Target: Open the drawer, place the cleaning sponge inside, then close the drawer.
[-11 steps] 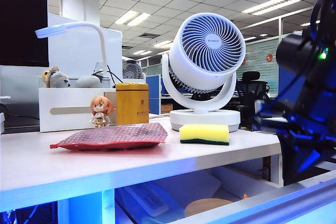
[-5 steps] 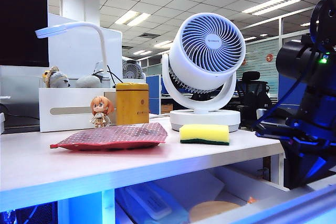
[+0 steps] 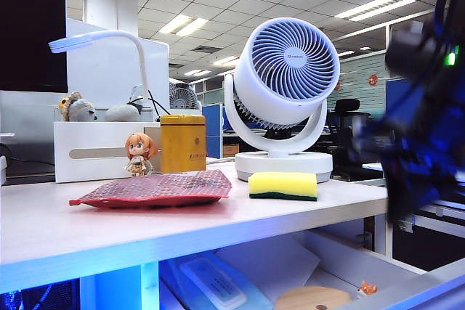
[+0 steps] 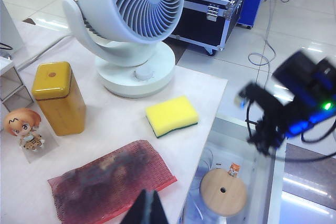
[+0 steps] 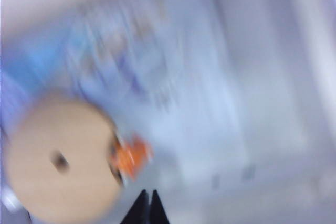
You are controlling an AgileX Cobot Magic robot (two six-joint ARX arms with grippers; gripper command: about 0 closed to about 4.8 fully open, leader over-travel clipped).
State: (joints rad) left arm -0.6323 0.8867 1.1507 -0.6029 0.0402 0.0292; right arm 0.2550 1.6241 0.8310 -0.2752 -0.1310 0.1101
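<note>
Below the right gripper, whose two dark fingertips are pressed together on nothing, lies the interior of the open drawer, blurred in the right wrist view, with a round wooden disc and a small orange figure on its floor. Seen from the exterior camera, this right arm is a dark blur at the right edge of the desk, above the drawer. Up and toward the desk's middle from this gripper, the cleaning sponge sits flat on the white desktop, yellow foam up and green layer down, near the desk's front edge and just in front of the white fan's base. Its long axis runs at a wide angle to that front edge. The left gripper, fingertips also closed and empty, hovers high up, short of a red mesh pouch; the sponge lies beyond the pouch from it, toward the fan. Which arm is nearer cannot be told for sure; the right looks better placed, beside both the sponge and the drawer. Farther back stand a yellow tin and a small doll.
</note>
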